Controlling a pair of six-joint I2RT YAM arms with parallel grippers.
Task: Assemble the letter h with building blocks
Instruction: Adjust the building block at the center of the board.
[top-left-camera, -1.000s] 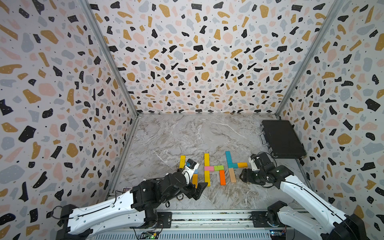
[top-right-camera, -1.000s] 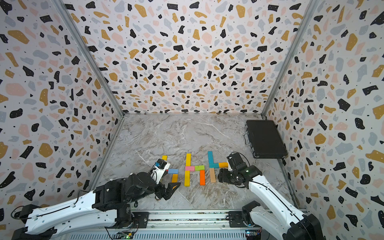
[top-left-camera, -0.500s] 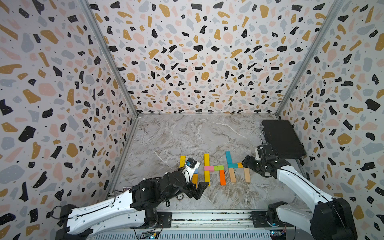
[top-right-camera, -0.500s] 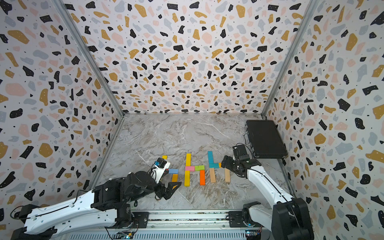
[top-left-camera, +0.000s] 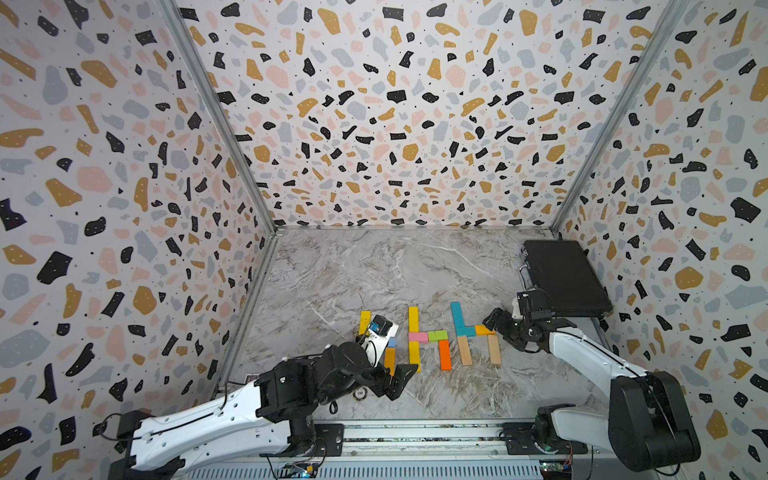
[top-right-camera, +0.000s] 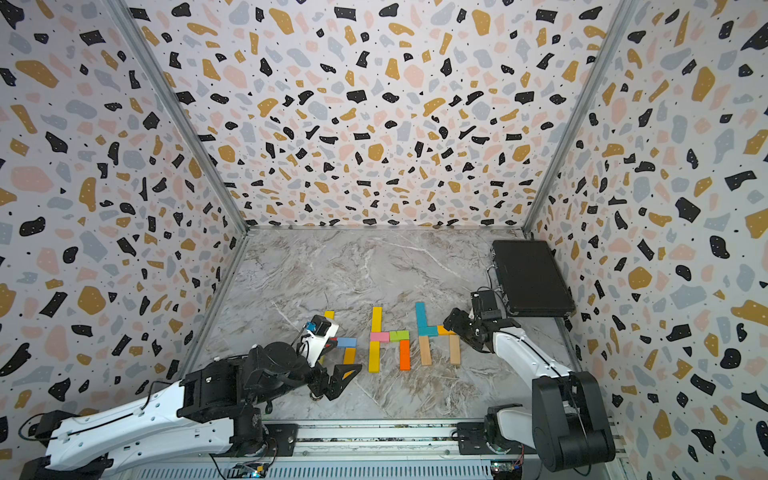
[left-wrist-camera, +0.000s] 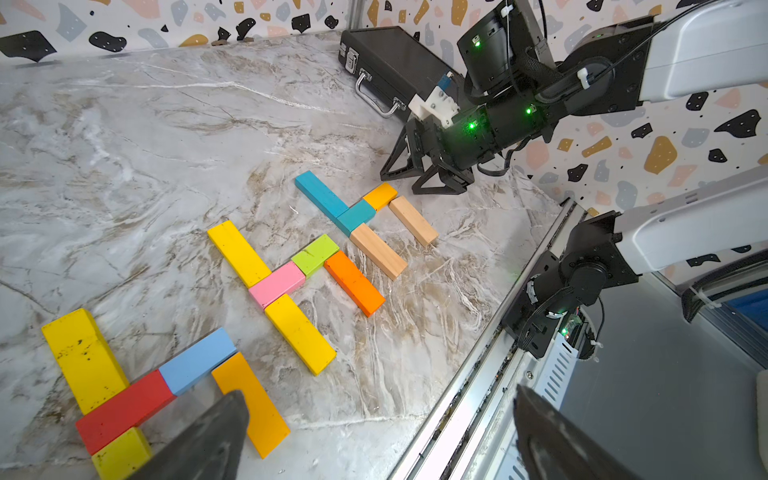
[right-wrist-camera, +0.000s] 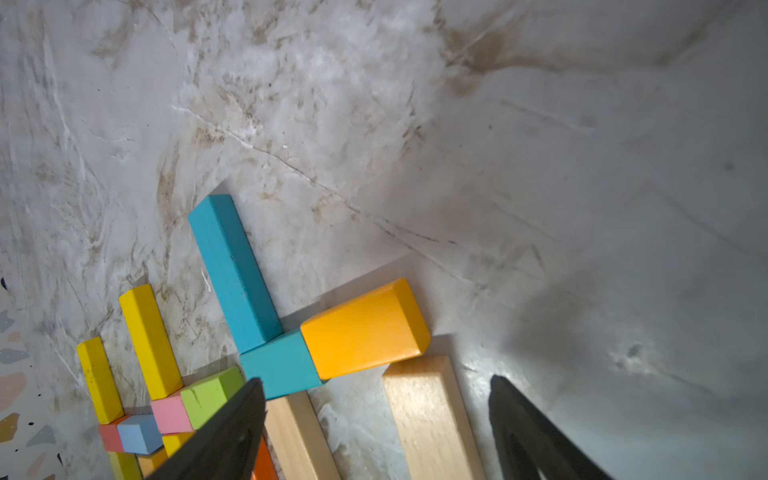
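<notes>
The right gripper (top-left-camera: 494, 328) is shown spread open and empty, low beside the small orange block (top-left-camera: 483, 330) and plain wood block (top-left-camera: 494, 350) that end the rightmost letter, apparently touching neither. The left gripper (top-left-camera: 404, 381) is also held wide apart, near the front edge of the worktop (top-left-camera: 374, 270), by the leftmost letter. The building blocks (top-left-camera: 444, 353) are laid flat as three h shapes in a row along that front edge.

A closed black case (top-left-camera: 565, 278) lies flat in the far right corner of the marbled tabletop (top-left-camera: 374, 270), handle toward the middle. A small round disc (top-left-camera: 360, 392) sits near the front edge, and speckled walls (top-left-camera: 395, 104) enclose it all.
</notes>
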